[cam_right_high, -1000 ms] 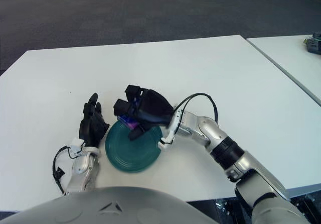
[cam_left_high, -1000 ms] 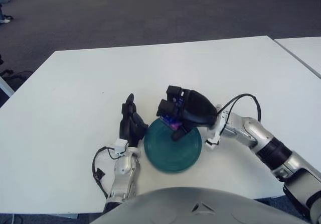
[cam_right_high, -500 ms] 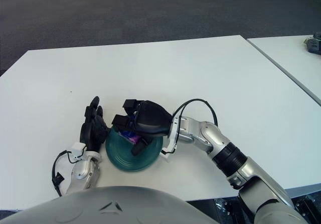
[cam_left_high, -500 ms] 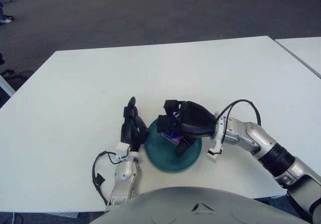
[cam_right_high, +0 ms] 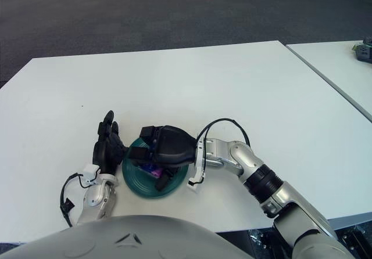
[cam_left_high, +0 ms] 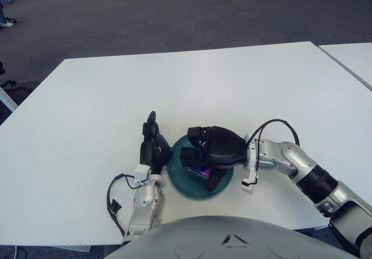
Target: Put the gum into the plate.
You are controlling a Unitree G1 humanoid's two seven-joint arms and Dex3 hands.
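A teal plate [cam_left_high: 179, 181] lies on the white table near its front edge. My right hand [cam_left_high: 206, 159] is low over the plate, its fingers curled around a small purple gum pack [cam_left_high: 201, 169] that sits at or just above the plate's surface. The hand covers most of the plate. My left hand [cam_left_high: 152, 146] stands upright with fingers extended against the plate's left rim, holding nothing. The same scene shows in the right eye view, with the gum [cam_right_high: 154, 169] under the right hand [cam_right_high: 160, 157].
The white table [cam_left_high: 104, 96] stretches far and to both sides. A second white table [cam_left_high: 354, 58] stands at the right, separated by a narrow gap. Dark carpet lies beyond. Cables hang by my left wrist [cam_left_high: 116, 189].
My right hand has lowered with the gum from above the plate's far rim down onto the plate. The left hand has shifted slightly closer to the plate's rim.
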